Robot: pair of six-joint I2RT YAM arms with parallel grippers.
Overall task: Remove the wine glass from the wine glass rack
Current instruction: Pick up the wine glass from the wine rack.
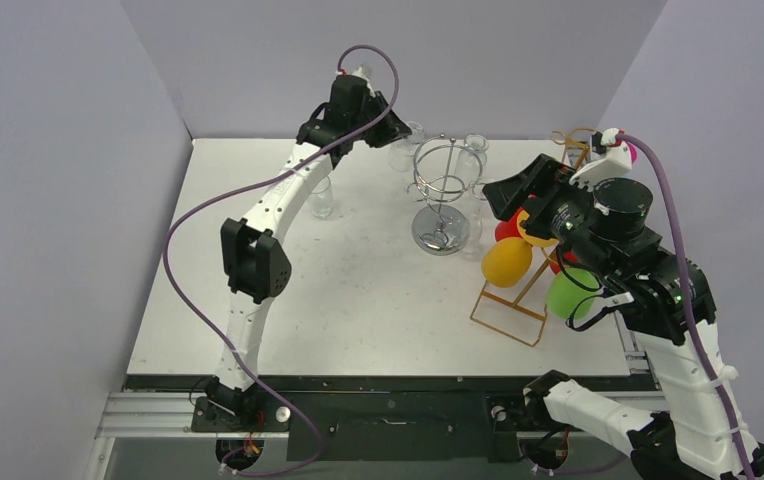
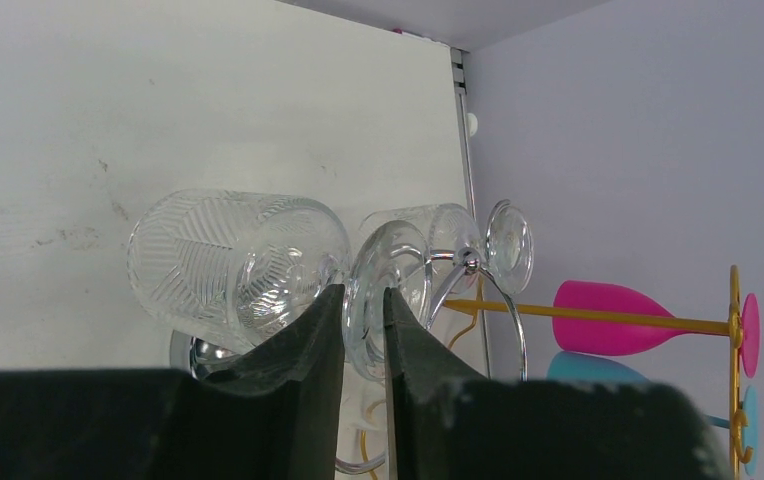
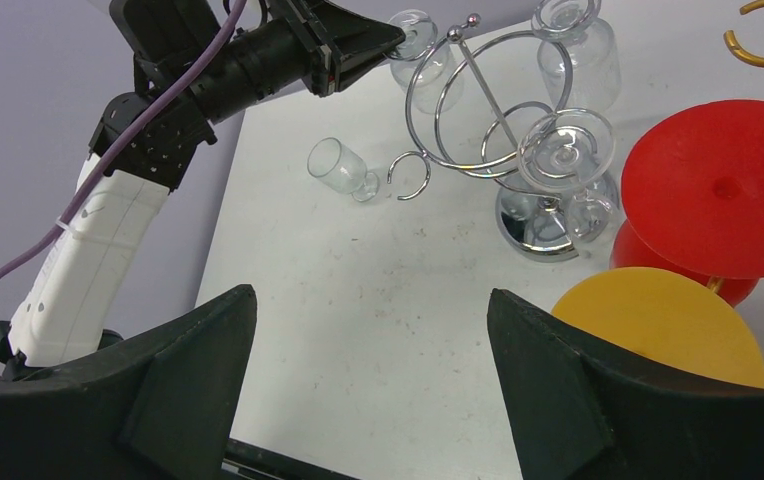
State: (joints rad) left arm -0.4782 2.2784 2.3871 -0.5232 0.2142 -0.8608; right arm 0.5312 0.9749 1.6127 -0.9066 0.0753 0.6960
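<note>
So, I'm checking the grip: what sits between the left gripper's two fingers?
The left wrist view shows the foot of the hanging wine glass in the narrow gap of the left gripper. Whether the fingers touch it, I cannot tell.

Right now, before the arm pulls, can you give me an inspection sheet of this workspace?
Surface: white table, a few dark specks.
Job's things: chrome rack with clear glasses hanging on it; one glass has its foot between the left fingers.
Clutter: loose glass standing left of the rack; gold rack with coloured glasses at the right.
Claws: left claw around the glass foot, contact not clear; right claw open and empty.
Cables: purple cable loops off the left arm; second cable runs along the right arm.
Surroundings: plain grey walls on three sides.
</note>
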